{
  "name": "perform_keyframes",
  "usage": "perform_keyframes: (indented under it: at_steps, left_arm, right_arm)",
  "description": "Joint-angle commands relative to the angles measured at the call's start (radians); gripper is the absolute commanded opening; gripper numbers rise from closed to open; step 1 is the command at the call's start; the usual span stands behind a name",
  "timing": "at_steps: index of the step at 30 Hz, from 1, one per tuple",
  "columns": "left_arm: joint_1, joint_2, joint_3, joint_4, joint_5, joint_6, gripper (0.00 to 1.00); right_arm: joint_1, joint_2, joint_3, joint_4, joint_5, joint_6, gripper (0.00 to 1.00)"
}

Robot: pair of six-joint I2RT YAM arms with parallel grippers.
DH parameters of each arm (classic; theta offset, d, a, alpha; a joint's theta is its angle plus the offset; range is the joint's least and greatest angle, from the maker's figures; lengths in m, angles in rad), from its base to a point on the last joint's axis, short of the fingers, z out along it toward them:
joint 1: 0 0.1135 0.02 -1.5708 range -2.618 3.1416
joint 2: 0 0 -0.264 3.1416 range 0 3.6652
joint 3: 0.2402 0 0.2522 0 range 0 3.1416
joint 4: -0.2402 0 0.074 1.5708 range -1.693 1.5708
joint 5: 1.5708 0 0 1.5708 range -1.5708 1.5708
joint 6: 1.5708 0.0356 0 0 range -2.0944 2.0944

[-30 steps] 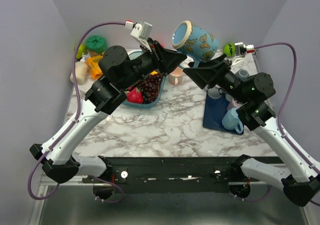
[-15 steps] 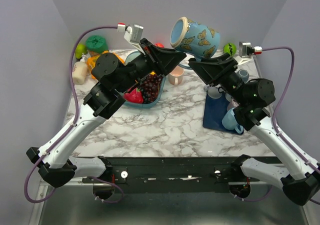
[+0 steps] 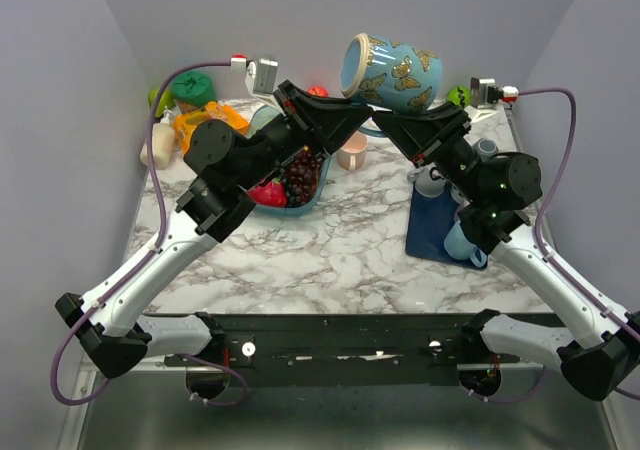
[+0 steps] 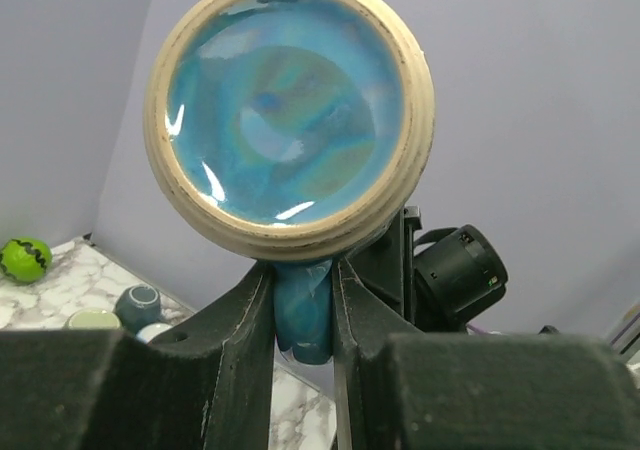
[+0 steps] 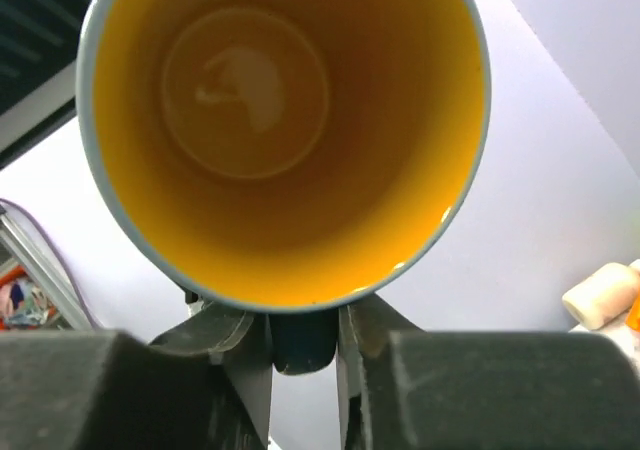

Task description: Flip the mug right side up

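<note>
A blue mug (image 3: pixel 393 65) with butterflies hangs on its side in the air above the back of the table, cream-ringed base toward the left. In the left wrist view I look at its glazed blue base (image 4: pixel 290 110), and my left gripper (image 4: pixel 302 310) is shut on the blue handle. From the right wrist I look into the yellow inside (image 5: pixel 280 120), with the right gripper (image 5: pixel 303 342) shut on the same handle from the other side. Seen from the top, the left gripper (image 3: pixel 366 118) and right gripper (image 3: pixel 392 125) meet under the mug.
Below the arms stands a blue bowl (image 3: pixel 312 198) with grapes and a strawberry, and a small pink cup (image 3: pixel 351 152). A dark blue mat (image 3: pixel 425 240) at the right carries several mugs. Toy foods (image 3: pixel 190 120) fill the back left corner. A green ball (image 3: pixel 458 97) sits at the back right.
The right gripper has closed on the mug's handle. Both arms have risen a little and the mug has turned slightly in the air.
</note>
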Motion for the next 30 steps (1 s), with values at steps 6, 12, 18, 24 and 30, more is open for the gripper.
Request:
perform_keyframes:
  at_steps: [6, 12, 18, 24, 30]
  left_arm:
    - [-0.01, -0.068, -0.016, 0.081, 0.04, -0.008, 0.36]
    - [-0.007, -0.091, -0.026, -0.115, -0.053, 0.087, 0.86]
    - [-0.002, -0.087, 0.005, -0.437, -0.241, 0.209, 0.99]
    - [0.004, -0.129, -0.076, -0.514, -0.311, 0.319, 0.99]
    - [0.006, -0.14, -0.088, -0.566, -0.351, 0.348, 0.99]
  right_arm:
    - [-0.003, -0.047, 0.053, -0.136, 0.114, -0.103, 0.01]
    - [-0.003, -0.094, 0.148, -0.412, 0.235, -0.258, 0.01]
    - [-0.003, -0.062, 0.275, -0.731, 0.415, -0.444, 0.01]
    - [-0.002, 0.039, 0.357, -0.965, 0.61, -0.577, 0.01]
    - [0.001, 0.211, 0.472, -1.141, 0.778, -0.616, 0.01]
